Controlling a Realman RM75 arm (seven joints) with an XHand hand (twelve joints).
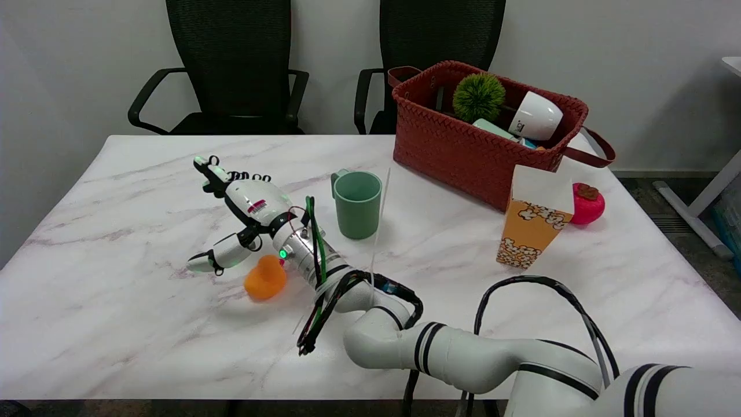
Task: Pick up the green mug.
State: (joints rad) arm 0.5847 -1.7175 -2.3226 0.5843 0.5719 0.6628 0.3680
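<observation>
The right hand hovers low over the table, fingers spread and holding nothing. The green mug stands upright just to its right, apart from it. An orange toy lies beside the wrist. Farther right stand a popcorn box and a red basket.

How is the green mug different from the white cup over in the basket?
The green mug stands upright on the table; the white cup lies tilted inside the red basket. The green mug shows its open mouth and a handle; on the white cup neither can be seen. The green mug is plain; the white cup has dark printing on its side.
</observation>
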